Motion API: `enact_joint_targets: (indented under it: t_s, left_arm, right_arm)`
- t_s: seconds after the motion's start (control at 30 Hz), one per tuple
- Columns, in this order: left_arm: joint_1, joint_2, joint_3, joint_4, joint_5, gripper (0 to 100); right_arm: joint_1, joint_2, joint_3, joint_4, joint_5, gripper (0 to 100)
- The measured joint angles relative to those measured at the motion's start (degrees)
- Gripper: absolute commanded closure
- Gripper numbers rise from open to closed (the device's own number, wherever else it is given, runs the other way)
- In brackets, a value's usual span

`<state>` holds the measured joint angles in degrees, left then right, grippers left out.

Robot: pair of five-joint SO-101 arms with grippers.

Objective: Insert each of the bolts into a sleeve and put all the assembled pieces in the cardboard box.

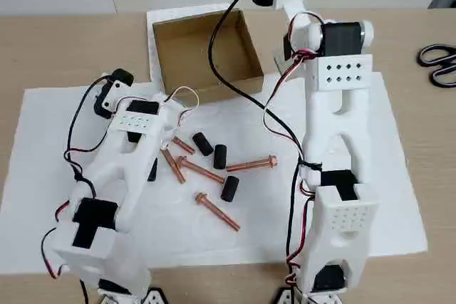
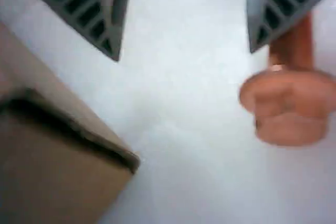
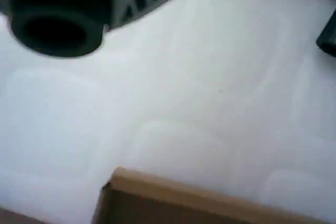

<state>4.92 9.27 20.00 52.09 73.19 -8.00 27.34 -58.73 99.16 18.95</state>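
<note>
Left claw spread; copper bolt lies outside the gap, right of frame. Right claw pinches a black sleeve, upper left. Recommend centring shank on bore before pushing.

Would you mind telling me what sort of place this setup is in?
Probably a robotics lab bench: a wooden table bearing two small arms, bolts and sleeves on a white sheet, plus scissors.
</note>
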Motion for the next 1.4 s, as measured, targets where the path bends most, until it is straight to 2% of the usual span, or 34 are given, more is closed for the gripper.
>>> enact_joint_targets:
  t_s: [0.13, 0.3, 0.53, 1.13, 1.4]
  left_arm:
    - [-0.09, -8.62, 0.0, 5.36, 0.0, 85]
    - [-3.16, -14.24, 0.35, 5.8, 0.0, 85]
    - [-3.34, -10.29, 2.73, 1.41, 0.0, 85]
    - [-1.23, -6.86, 3.34, 2.64, -1.76, 85]
    - [-3.96, -0.09, 3.34, 2.64, -3.34, 85]
  right_arm:
    - [0.0, 0.0, 0.97, 0.0, 0.0, 99.4]
    - [0.0, 0.0, 0.97, 0.0, 0.0, 99.4]
    - [-0.09, 0.0, 0.97, 0.0, 0.0, 99.4]
    - [-0.62, 0.0, 0.97, -0.09, 0.09, 99.5]
    - [-0.7, 0.0, 0.97, -0.09, 0.09, 99.5]
